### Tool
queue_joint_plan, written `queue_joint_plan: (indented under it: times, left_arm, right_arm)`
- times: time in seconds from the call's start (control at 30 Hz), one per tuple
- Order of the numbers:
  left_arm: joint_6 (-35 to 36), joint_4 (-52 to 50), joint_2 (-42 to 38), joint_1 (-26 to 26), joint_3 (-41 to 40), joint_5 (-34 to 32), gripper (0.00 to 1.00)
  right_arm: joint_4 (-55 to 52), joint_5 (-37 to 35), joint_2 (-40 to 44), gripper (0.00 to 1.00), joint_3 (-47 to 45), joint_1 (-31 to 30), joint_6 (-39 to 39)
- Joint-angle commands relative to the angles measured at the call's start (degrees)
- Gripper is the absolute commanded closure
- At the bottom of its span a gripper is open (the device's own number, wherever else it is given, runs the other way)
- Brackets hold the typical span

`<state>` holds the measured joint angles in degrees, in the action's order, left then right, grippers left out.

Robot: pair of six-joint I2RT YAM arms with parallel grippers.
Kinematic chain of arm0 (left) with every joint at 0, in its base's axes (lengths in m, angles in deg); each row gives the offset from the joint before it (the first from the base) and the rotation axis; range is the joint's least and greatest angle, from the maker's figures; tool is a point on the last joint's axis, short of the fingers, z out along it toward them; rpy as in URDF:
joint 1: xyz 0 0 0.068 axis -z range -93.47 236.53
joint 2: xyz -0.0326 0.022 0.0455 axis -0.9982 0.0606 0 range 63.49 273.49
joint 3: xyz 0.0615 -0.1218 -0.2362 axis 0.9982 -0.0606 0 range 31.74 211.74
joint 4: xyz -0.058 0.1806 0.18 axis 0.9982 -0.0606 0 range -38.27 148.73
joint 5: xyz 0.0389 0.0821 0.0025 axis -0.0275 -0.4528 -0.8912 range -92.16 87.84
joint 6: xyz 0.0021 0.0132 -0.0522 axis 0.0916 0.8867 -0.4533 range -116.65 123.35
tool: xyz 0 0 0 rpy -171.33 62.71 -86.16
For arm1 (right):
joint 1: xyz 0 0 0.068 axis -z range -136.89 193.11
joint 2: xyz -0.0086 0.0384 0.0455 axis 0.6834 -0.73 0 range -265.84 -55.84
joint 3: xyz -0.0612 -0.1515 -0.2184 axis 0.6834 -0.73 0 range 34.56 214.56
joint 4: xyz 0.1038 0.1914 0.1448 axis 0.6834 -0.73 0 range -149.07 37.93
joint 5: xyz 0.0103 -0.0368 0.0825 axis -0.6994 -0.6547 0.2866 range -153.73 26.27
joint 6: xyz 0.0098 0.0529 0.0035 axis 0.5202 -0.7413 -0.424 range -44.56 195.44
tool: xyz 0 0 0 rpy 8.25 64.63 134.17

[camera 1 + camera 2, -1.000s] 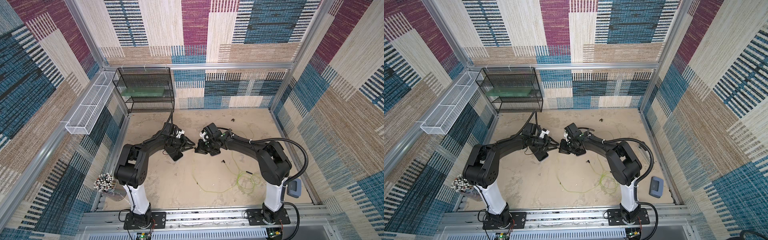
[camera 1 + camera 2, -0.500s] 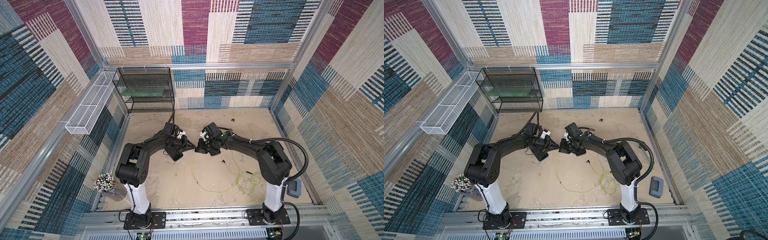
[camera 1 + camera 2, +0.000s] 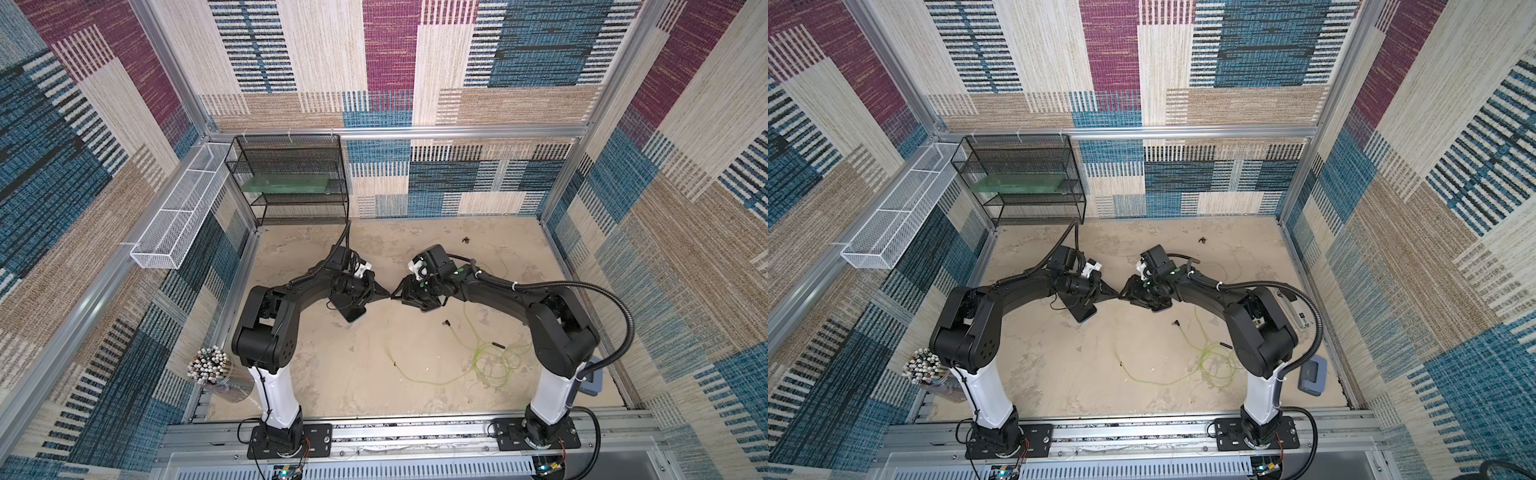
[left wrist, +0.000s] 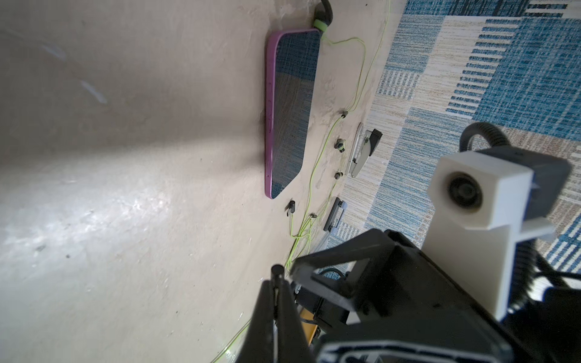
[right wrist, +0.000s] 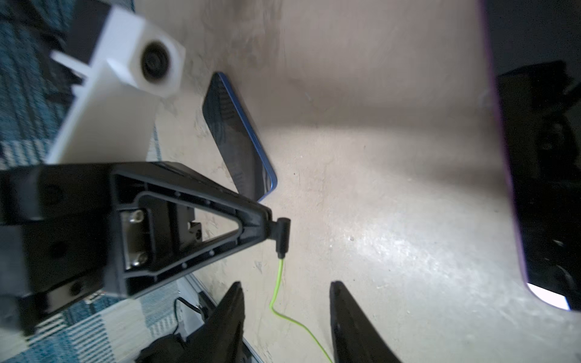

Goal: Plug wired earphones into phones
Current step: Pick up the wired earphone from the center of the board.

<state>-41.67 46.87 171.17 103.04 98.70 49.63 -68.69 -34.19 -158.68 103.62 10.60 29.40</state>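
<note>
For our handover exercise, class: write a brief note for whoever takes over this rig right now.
Left gripper: shut on a black plug, its green cable trailing down.
Right gripper: open, empty, fingers either side of that cable.
Done: purple-edged phone appears already plugged in.
Left: fit the held plug into the blue-edged phone, lying flat nearby.

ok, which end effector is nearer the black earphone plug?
Left. The left end effector is shut on the plug; the right end effector is open just short of it, jaws either side of its green cable.
</note>
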Motion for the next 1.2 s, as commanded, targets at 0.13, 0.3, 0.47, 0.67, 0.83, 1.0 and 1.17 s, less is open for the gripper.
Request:
queue_joint_plan:
  times: [0.13,0.3,0.47,0.67,0.83,1.0,1.17]
  left_arm:
    - [-16.0,22.5,0.6,0.1,-2.1,9.6,1.00]
    - [-21.4,31.9,0.5,0.2,-3.3,13.5,1.00]
    - [-23.9,36.4,0.7,0.5,-3.9,15.8,1.00]
    - [-25.6,39.3,1.7,1.5,-3.8,17.8,1.00]
    - [-30.0,45.2,2.8,1.6,-4.5,19.0,1.00]
    - [-30.8,46.3,3.6,2.2,-4.1,20.2,1.00]
    - [-31.0,46.3,3.8,2.5,-3.8,20.9,1.00]
  right_arm:
    - [32.4,9.8,6.1,0.61,-14.4,3.6,-16.6]
    - [45.5,12.9,6.1,0.66,-18.4,5.1,-23.0]
    - [46.7,13.9,5.6,0.71,-18.4,5.7,-23.1]
    - [46.6,14.1,6.0,0.75,-18.5,6.3,-22.7]
    - [42.7,13.8,7.0,0.76,-18.7,7.1,-20.0]
    - [42.0,13.9,7.0,0.76,-18.3,7.5,-19.1]
    - [39.4,14.0,6.3,0.73,-17.1,7.8,-17.4]
